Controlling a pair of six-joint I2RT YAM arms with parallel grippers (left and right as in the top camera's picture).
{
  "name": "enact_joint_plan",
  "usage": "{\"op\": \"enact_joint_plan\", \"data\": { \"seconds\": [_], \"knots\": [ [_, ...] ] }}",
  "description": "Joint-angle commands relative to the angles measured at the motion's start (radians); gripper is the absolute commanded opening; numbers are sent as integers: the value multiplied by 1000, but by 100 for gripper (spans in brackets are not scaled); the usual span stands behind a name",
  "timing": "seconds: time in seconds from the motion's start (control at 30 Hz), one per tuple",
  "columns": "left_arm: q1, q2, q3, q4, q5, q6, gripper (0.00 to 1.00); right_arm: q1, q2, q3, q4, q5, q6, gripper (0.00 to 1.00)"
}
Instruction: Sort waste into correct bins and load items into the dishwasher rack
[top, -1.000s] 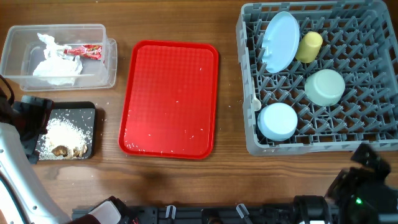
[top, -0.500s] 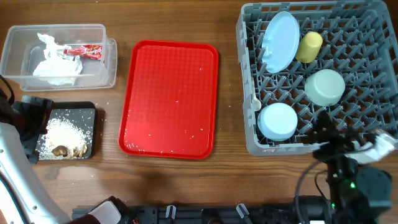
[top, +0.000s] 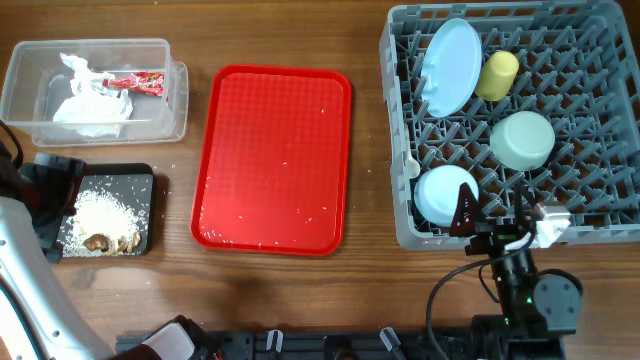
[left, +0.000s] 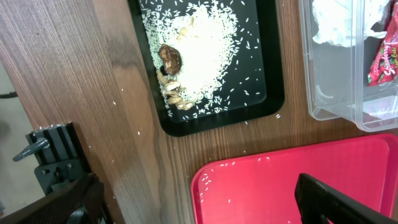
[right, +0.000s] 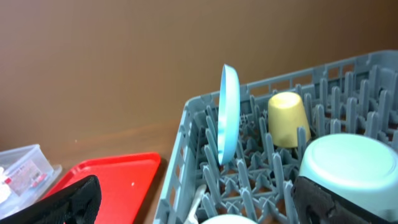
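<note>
The grey dishwasher rack (top: 388, 100) holds the blue plate (top: 450, 65) on edge, the yellow-green cup (top: 497, 73), the pale green bowl (top: 522, 138), the blue bowl (top: 445, 192) and a white utensil (top: 412, 166). The clear tub (top: 175, 100) holds the napkin (top: 92, 108) and wrapper (top: 135, 83). The black tray (top: 142, 176) holds rice (top: 100, 210) with brown lumps (top: 105, 241). My right gripper (top: 497, 222) is open and empty at the rack's front wall, facing the plate (right: 229, 112). My left gripper (left: 199, 208) is open and empty, left of the black tray.
The flat red tray (top: 275, 160) lies between the bins and the rack, with stray rice grains on it. Loose grains also lie on the wood around the black tray (left: 267, 87). The left arm fills the table's left edge.
My right arm has moved left and up from the bottom right corner to the rack's front wall. The left arm and all objects are unmoved.
</note>
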Motion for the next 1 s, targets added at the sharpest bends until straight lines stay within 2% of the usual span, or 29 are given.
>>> {"op": "enact_joint_plan", "data": {
  "seconds": [0.0, 0.37, 0.57, 0.83, 0.97],
  "knots": [
    [6, 0, 8, 0, -6, 5, 100, 8, -17, -68, 87, -26, 25, 100],
    [6, 0, 8, 0, -6, 5, 100, 8, -17, -193, 223, -26, 34, 100],
    [6, 0, 8, 0, -6, 5, 100, 8, -18, -197, 233, 4, 24, 100],
    [6, 0, 8, 0, -6, 5, 100, 8, -18, -197, 200, 32, -163, 100],
    [6, 0, 8, 0, -6, 5, 100, 8, -18, -196, 200, 39, -186, 100]
  ]
}}
